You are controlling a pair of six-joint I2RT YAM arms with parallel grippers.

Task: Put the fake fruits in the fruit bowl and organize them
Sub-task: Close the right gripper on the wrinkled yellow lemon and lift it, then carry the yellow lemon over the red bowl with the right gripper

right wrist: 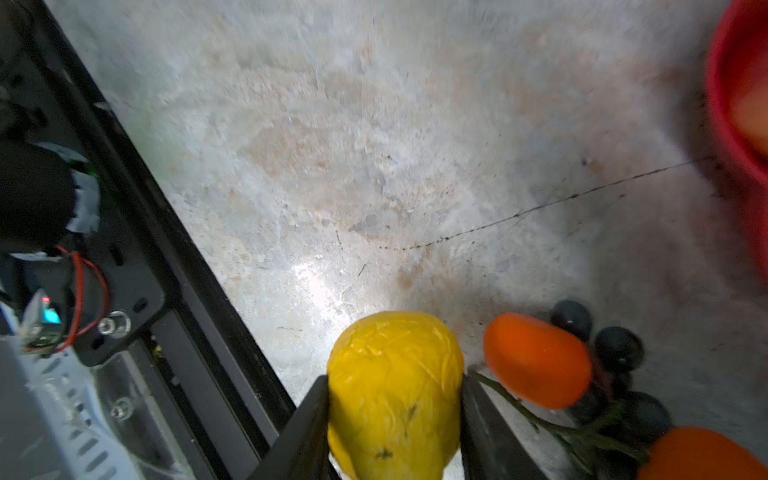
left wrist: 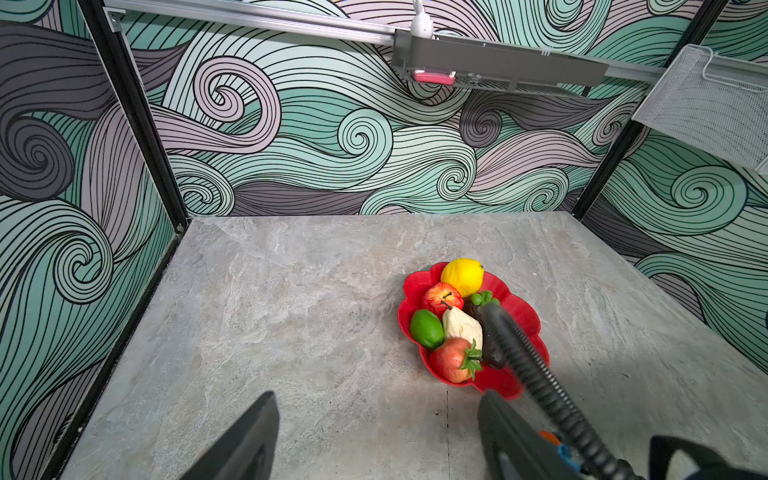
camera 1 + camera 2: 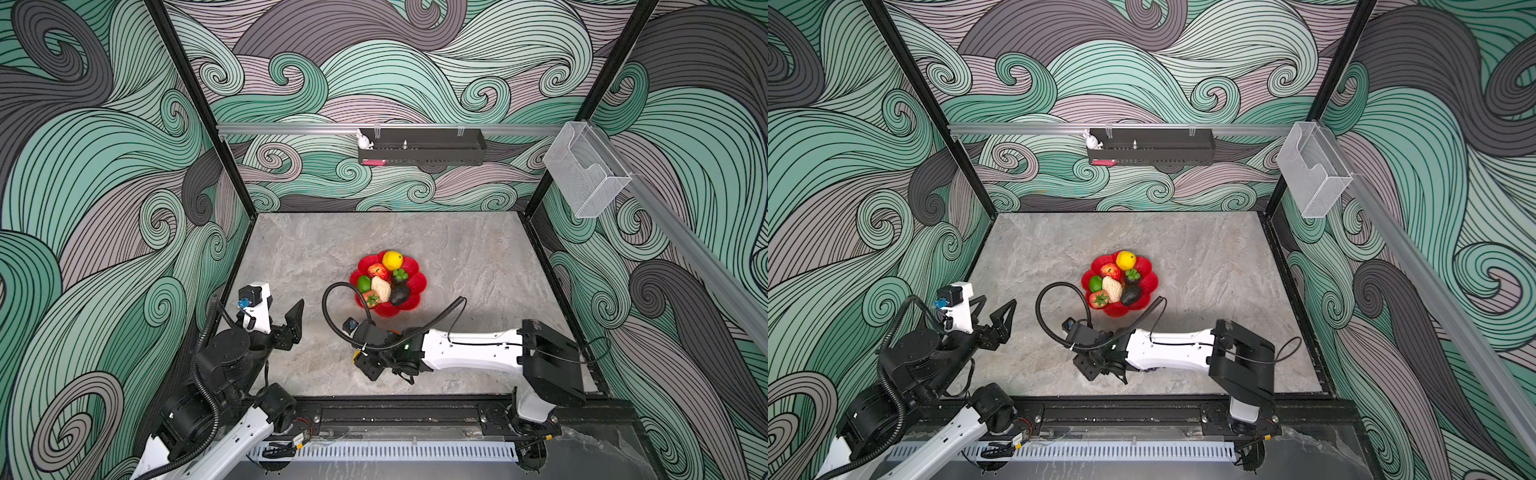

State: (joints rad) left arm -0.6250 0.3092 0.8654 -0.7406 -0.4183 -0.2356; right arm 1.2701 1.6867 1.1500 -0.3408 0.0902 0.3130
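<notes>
While the fruit bowl (image 3: 417, 282) (image 3: 1150, 282) (image 2: 524, 321) sits about mid-table (image 3: 457, 257), a little right of centre, seven of the fake fruits already lie in it. A lemon (image 3: 392, 260) (image 2: 462, 276) is at its far edge and a red apple (image 3: 378, 271) (image 2: 441, 298) just near of that. A lime (image 3: 364, 283) (image 2: 427, 328) is on the left, and a cream piece (image 3: 381, 289) (image 2: 461, 326) is in the middle. A red-orange fruit with a green calyx (image 3: 370, 299) (image 2: 451, 360) lies at the near left. On the right of the cream piece are a dark avocado-like piece (image 3: 400, 295) and a dark fruit with a green top (image 3: 400, 276). The right gripper (image 1: 395, 390) is low over the table on the near side of the bowl, and its two fingers press against opposite sides of a yellow pear (image 1: 395, 353), gripping it. In the top right view that pear is hidden beneath the wrist; in the top left view only a sliver of it shows. Just beside the pear, in the right wrist view, lie an orange piece (image 1: 536, 361), a dark grape bunch (image 1: 619, 349) touching it, and a second orange piece (image 1: 698, 455) at the frame's corner; the bowl's red rim (image 1: 719, 104) shows apart from them. The left gripper (image 3: 998, 301) (image 2: 378, 395) hangs at the near left of the table, well clear of the bowl, with its fingers spread wide and nothing between them. The right arm's black hose (image 3: 332, 299) loops up in front of the bowl's near left side.
</notes>
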